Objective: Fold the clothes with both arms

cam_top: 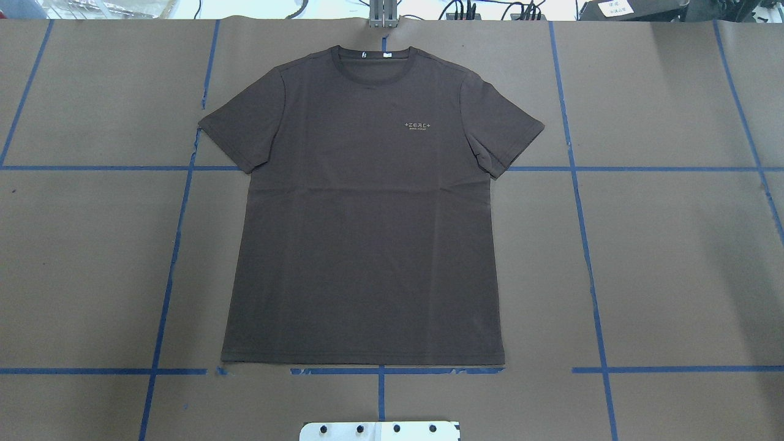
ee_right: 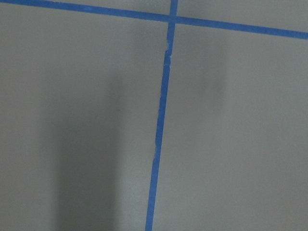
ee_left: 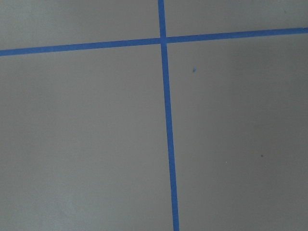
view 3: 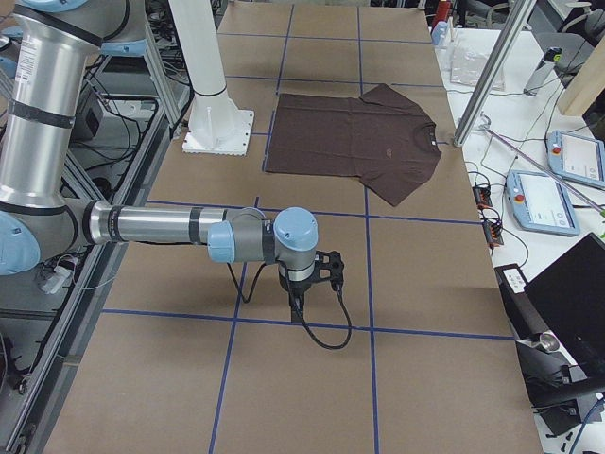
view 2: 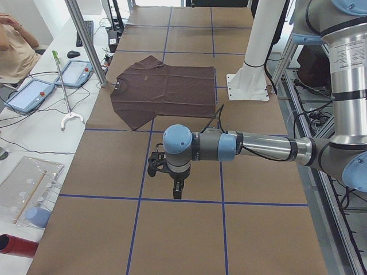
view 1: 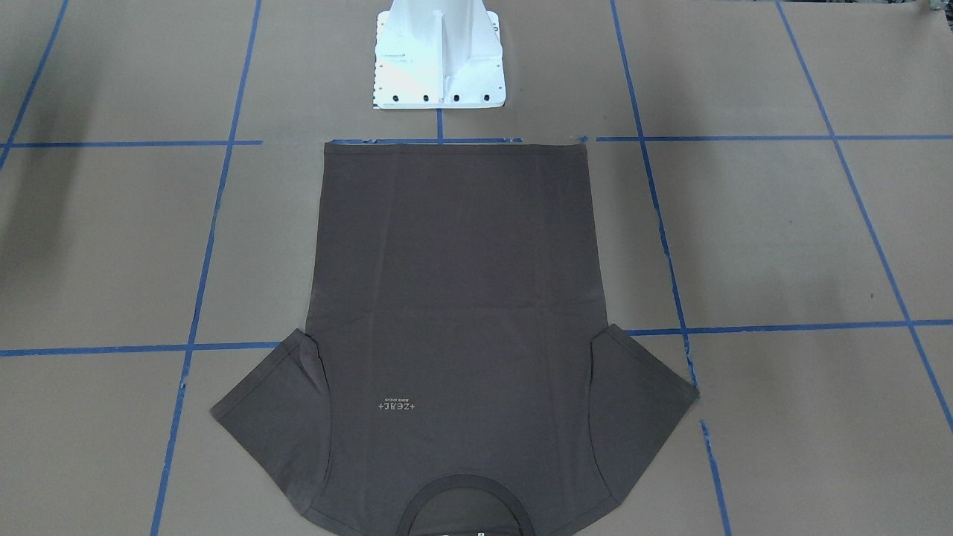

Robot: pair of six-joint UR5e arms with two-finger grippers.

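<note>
T-shirt (cam_top: 367, 233) on table (cam_top: 674, 257), before pedestal (view 1: 439, 59)

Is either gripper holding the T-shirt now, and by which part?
No. The T-shirt lies flat, untouched; the left gripper and right gripper are both away from it.

The shirt (cam_top: 367, 214) lies flat on the table (cam_top: 674, 245), with wide bare paper on both its sides that leaves room to come down at either sleeve. The white pedestal (view 1: 439, 56) stands just beyond the hem, and a metal post (cam_top: 383, 13) just beyond the collar. The left arm (view 2: 264, 148) and the right arm (view 3: 151, 225) each reach low across the paper, well apart from the shirt.
</note>
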